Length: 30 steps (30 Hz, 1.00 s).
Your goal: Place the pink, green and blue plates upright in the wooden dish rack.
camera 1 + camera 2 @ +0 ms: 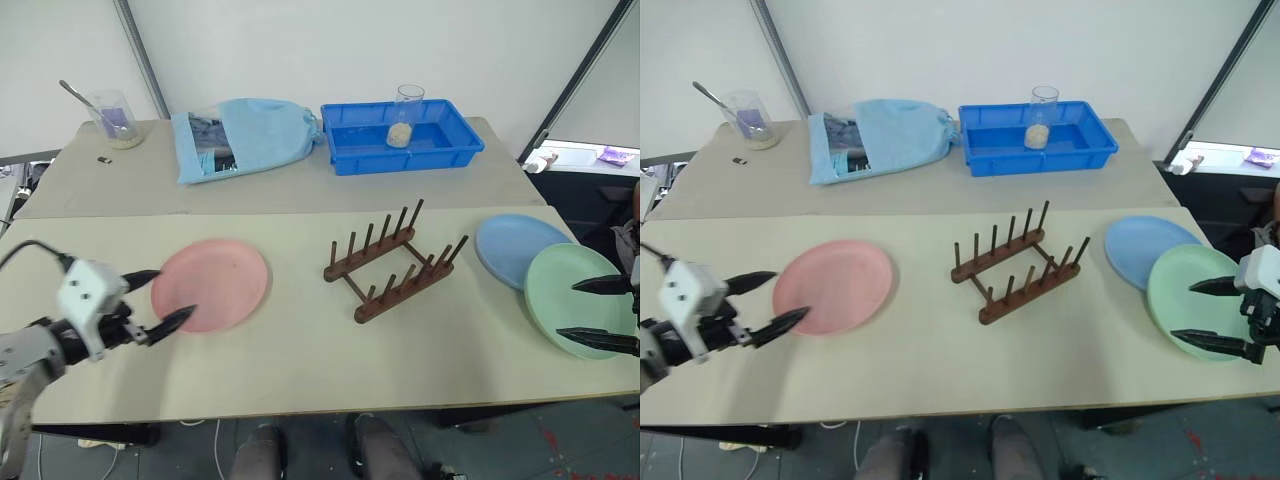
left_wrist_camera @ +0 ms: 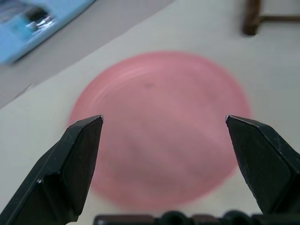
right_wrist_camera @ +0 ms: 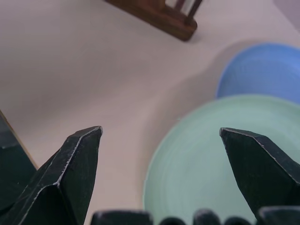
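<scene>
Your left gripper (image 1: 160, 298) hangs with jaws wide at the near edge of the round pink plate (image 1: 212, 283), flat on the beige table (image 1: 300, 350); your right gripper (image 1: 1200, 315), equally wide, hovers over the round green plate (image 1: 1195, 295). The dark-brown wooden dish rack (image 1: 393, 262) stands empty between them, so slide 1 finger under the pink rim, pinch firmly, then tilt it upright before the pegs.

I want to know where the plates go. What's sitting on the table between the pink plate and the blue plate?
The wooden dish rack stands between the pink plate and the blue plate, with nothing in it, as the left eye view shows.
</scene>
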Each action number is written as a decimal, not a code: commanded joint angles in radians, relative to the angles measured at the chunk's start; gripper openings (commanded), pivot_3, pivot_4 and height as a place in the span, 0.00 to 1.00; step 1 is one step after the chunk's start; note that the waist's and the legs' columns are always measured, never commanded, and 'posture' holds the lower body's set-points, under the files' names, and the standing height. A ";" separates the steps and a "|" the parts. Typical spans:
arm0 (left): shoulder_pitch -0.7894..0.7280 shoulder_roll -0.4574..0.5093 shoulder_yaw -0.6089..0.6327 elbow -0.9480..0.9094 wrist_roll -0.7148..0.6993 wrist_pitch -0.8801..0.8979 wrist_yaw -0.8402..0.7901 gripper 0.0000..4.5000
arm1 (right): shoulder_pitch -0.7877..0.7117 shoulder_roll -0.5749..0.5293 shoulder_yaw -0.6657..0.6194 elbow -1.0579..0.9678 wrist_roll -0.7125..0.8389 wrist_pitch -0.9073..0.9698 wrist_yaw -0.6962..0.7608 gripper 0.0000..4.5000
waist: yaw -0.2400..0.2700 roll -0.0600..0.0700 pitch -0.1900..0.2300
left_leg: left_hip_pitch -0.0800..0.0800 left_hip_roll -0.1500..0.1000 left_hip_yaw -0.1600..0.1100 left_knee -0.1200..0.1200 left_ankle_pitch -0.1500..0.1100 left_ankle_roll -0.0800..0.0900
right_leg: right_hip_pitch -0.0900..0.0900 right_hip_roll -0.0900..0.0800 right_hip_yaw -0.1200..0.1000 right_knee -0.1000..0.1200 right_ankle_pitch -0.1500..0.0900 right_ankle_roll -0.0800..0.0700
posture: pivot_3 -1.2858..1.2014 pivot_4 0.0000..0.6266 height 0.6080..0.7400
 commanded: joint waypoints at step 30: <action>-0.420 -0.733 -0.827 0.535 0.474 -0.244 0.405 0.49 | 0.130 0.118 -0.204 -0.745 0.396 0.569 -0.244 1.00 | 0.020 0.001 -0.001 | 0.001 -0.012 -0.019 0.016 0.000 -0.001 | 0.017 0.001 0.001 -0.003 0.003 0.006 | 0.52 0.24 1.00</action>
